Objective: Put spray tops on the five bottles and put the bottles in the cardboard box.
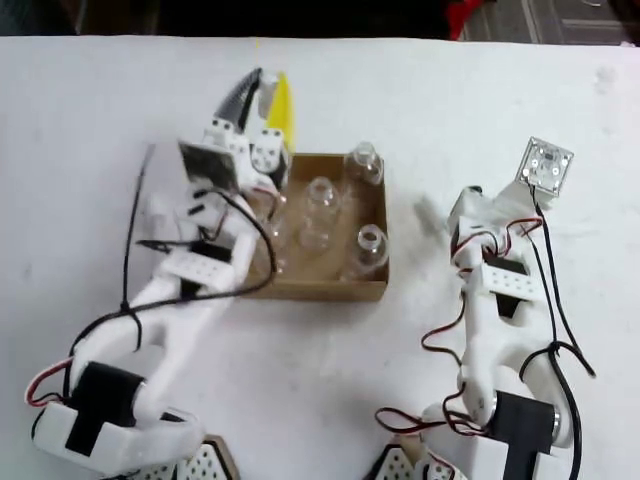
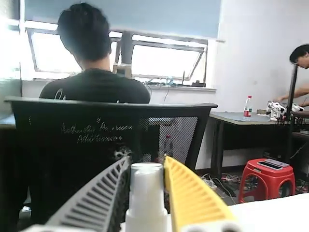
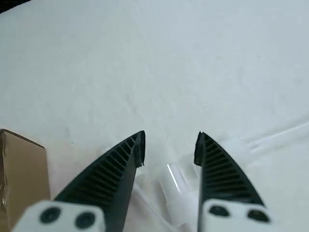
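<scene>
Nearest: right arm point(image 1: 500, 300) runs up the right side of the surface point(image 1: 80, 100), well apart from the box point(image 1: 330, 290). Right end effector point(image 3: 171, 140) has its black jaws apart and pointed down at the surface. They straddle a loose top point(image 3: 176, 191) lying flat there, with its thin tube point(image 3: 275, 137) trailing out past one jaw. Can't tell if either jaw touches it. The right wrist view also catches a box corner, near the jaws but apart from them.

Mid-surface: box sits open side up between the two arms, closer to the left one. Three clear bottles stand upright inside, necks open:
- near bottle point(image 1: 370, 248) at the near right corner
- mid bottle point(image 1: 320, 205) around the centre
- far bottle point(image 1: 364, 162) at the far right corner

Left arm point(image 1: 200, 270) crosses over the box's left part. There is clear plastic under it, but I can't tell how many bottles are there.

Far: left end effector point(image 1: 270, 85) is just beyond the box's far left corner, pointing away from the arms. It is clamped on a white top point(image 2: 145, 193), with the grey finger point(image 2: 96, 205) on one side and the yellow finger point(image 2: 193, 198) on the other. Both are pressed against the top, which stands upright between them.

Beyond the surface: black mesh chair point(image 2: 111, 135), then a red stool point(image 2: 268, 176) on the floor.
</scene>
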You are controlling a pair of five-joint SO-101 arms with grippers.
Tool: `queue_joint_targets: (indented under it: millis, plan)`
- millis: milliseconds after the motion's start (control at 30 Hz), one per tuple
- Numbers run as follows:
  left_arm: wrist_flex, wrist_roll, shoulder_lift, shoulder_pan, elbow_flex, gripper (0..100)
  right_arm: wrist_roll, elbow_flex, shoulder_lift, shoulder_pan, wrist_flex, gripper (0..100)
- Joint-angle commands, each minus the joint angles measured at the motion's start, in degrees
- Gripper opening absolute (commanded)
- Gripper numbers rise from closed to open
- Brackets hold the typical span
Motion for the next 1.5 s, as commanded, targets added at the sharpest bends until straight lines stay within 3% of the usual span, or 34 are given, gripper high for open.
queue_joint_targets:
  millis: [0,200,733,1000,1467]
  plan:
    - [-4.7,-1.7,-0.8,1.1,1.8,2,0.8,-0.4,0.0,-0.6,-1.4,14.9]
    - [-4.7,1.3,-0.8,-0.4,2.3,2,0.8,-0.4,0.0,-0.6,-1.4,14.9]
    - [-2.6,1.3,3.6,-0.9,3.8,2,0.8,-0.4,0.0,-0.6,-1.4,14.9]
    - [-10.0,1.3,5.5,-2.8,5.7,2,0.8,-0.4,0.0,-0.6,-1.4,14.9]
    - [-10.0,2.0,5.4,-4.3,8.4,2,0.8,-0.4,0.0,-0.6,-1.4,14.9]
